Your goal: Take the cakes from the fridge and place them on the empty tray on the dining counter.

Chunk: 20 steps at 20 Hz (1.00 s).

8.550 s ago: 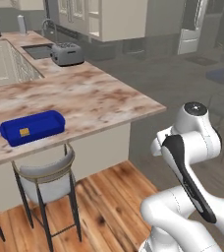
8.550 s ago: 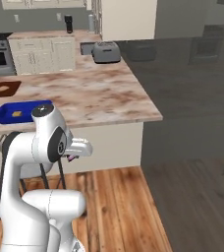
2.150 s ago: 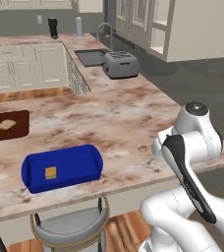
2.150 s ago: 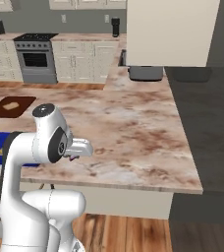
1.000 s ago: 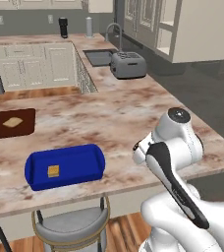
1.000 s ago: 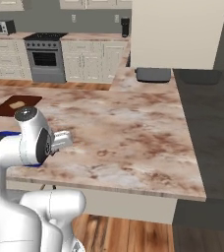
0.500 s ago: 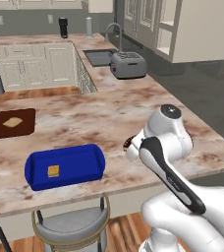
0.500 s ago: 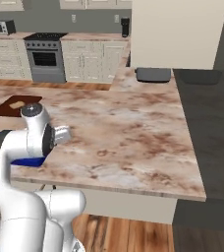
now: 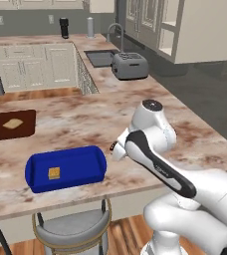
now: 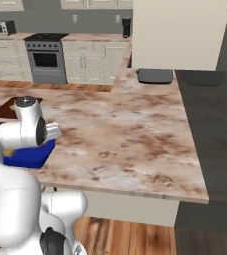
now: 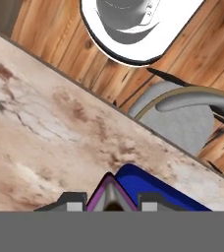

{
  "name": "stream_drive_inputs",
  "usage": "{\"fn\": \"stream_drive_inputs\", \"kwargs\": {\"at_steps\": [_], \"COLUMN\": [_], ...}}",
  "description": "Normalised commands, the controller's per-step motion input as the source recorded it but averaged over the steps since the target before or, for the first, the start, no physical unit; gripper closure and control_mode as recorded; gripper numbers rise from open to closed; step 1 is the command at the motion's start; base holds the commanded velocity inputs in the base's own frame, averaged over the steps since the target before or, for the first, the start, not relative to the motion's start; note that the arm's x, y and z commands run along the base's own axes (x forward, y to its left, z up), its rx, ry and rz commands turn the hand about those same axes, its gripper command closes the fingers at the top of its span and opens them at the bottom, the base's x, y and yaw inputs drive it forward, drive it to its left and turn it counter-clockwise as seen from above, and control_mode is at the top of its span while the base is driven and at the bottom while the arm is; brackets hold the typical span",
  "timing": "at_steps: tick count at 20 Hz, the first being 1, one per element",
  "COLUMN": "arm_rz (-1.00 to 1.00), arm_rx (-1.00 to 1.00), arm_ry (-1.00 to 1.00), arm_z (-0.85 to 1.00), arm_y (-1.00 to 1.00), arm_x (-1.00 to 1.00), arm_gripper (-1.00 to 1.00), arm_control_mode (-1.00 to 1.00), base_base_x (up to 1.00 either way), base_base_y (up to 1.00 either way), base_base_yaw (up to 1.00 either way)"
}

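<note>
Arm swung toward tray (image 9: pixel 65 169); hand view shows gripper (image 11: pixel 113 203) clamped on chocolate cake wedge (image 11: pixel 112 195).

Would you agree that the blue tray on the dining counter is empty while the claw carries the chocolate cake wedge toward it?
Not quite: the blue tray on the dining counter is not empty. The left base view shows the tan square cake already lying in it. The rest holds: in the hand view the claw carries the chocolate cake wedge toward the tray.
</note>
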Motion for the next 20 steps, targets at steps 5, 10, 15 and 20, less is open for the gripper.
{"fn": "stream_drive_inputs", "kwargs": {"at_steps": [5, 10, 15, 20], "arm_rz": [0.04, 0.08, 0.07, 0.06], "arm_rx": [0.0, 0.0, -0.01, 0.0], "arm_ry": [0.03, 0.1, 0.1, 0.0], "arm_z": [0.0, -0.19, -0.31, -0.11], "arm_y": [0.33, 0.13, 0.24, 0.36], "arm_x": [0.09, 0.22, 0.09, 0.04], "arm_gripper": [1.0, 1.0, 1.0, 1.0], "arm_control_mode": [-1.0, -1.0, -1.0, -1.0], "base_base_x": [0.0, 0.0, 0.0, 0.0], "base_base_y": [0.0, 0.0, 0.0, 0.0], "base_base_yaw": [0.0, 0.0, 0.0, 0.0]}}
